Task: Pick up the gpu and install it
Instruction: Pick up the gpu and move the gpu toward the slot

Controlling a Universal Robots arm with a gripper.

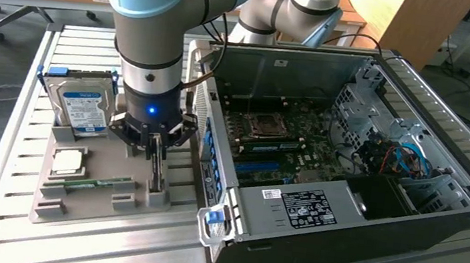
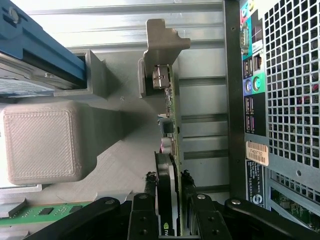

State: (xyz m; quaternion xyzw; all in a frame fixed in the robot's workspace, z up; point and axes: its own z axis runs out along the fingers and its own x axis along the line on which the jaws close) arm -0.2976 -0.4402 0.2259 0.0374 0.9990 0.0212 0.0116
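Two fingers (image 2: 149,190) pinch the upright gpu (image 2: 166,175) in its grey holder (image 1: 91,205) beside the barcode-labelled case (image 2: 290,75)

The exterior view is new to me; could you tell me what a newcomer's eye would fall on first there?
First the big blue-and-grey robot arm in the foreground, its gripper down at the graphics card, which stands on edge in a grey tray. On the exterior view's right lies an open computer case, its circuit board bare. A blue-labelled hard drive stands at the tray's far end.
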